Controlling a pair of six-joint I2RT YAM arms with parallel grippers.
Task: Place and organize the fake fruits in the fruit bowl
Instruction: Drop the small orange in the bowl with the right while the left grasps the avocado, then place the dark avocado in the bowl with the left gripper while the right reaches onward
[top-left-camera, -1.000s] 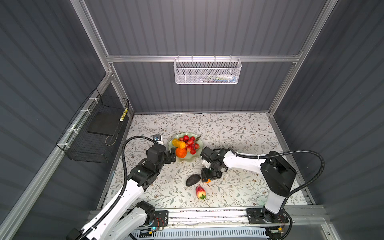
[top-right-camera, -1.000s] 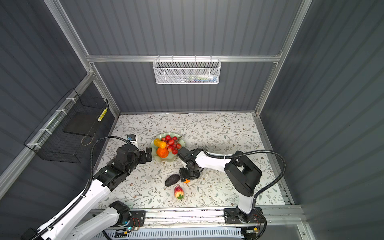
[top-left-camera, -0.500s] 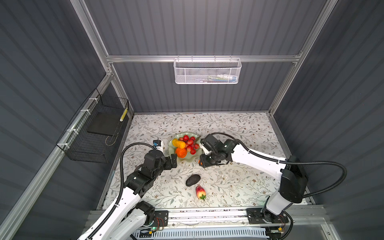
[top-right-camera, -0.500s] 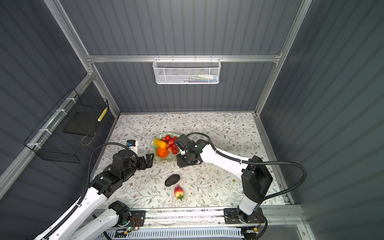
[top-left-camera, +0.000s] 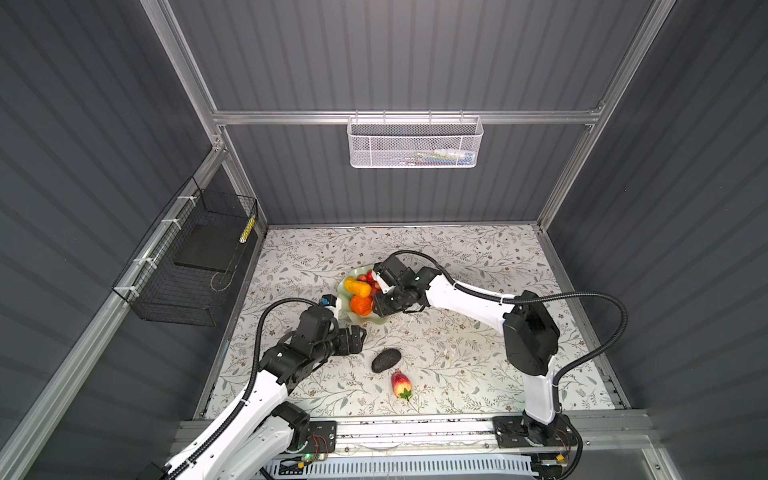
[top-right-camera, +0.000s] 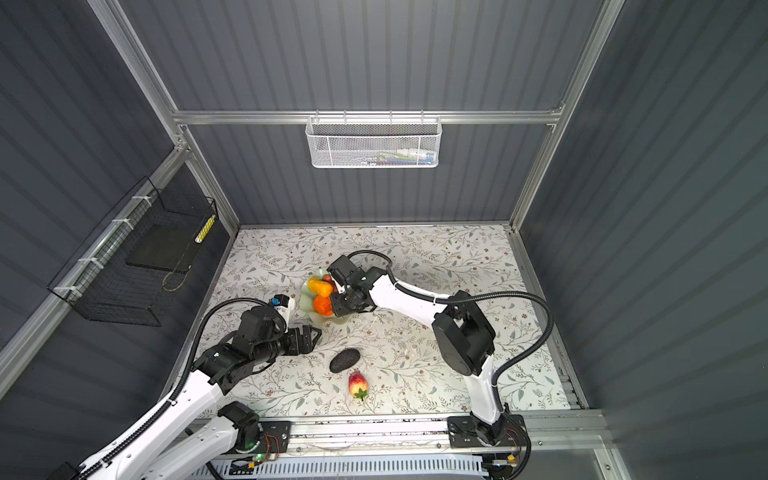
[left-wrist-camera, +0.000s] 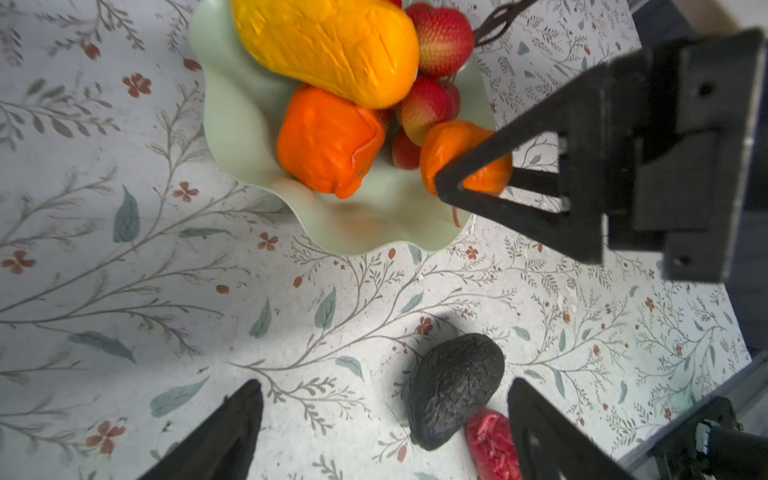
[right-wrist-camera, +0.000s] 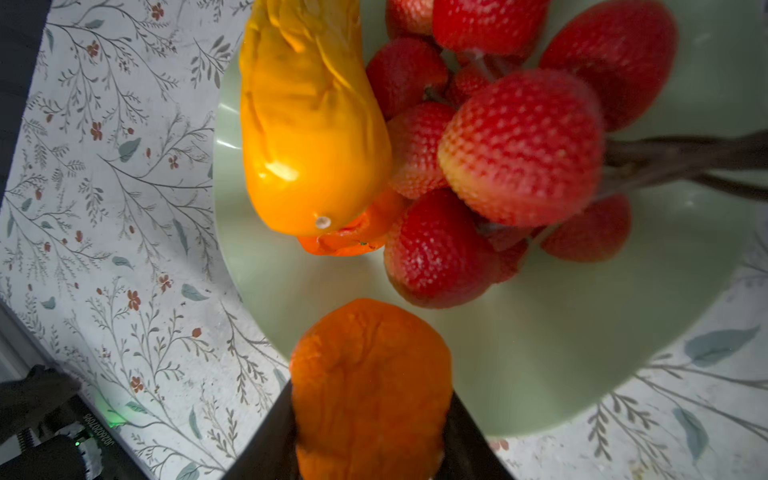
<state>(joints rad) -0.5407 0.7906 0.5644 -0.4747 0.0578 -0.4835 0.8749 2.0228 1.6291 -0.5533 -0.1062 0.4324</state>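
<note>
Near the middle of both top views sits the fruit bowl (top-left-camera: 358, 321), with the big orange (top-left-camera: 360, 304), the yellow ridged fruit (top-left-camera: 356, 286) and the red berries (top-left-camera: 369, 276) inside. The right tool (top-left-camera: 379, 306) pinches the small orange (right-wrist-camera: 370, 386) over the bowl's lower right edge, maybe touching it. The left tool (top-left-camera: 360, 332) gapes wide and empty. Lower down, the avocado (top-left-camera: 386, 360) and strawberry (top-left-camera: 401, 385) lie on the tabletop (top-left-camera: 457, 353).

The left arm (top-left-camera: 266, 386) extended from the lower left of a top view, bent at the elbow, its left pincer (top-left-camera: 360, 333) aimed toward centre frame with jaws spread wide and holding nothing. The right arm (top-left-camera: 473, 301) stretched from the lower right to centre frame. Its right pincer (top-left-camera: 379, 306) was clamped on a small orange citrus (right-wrist-camera: 370, 386).
</note>
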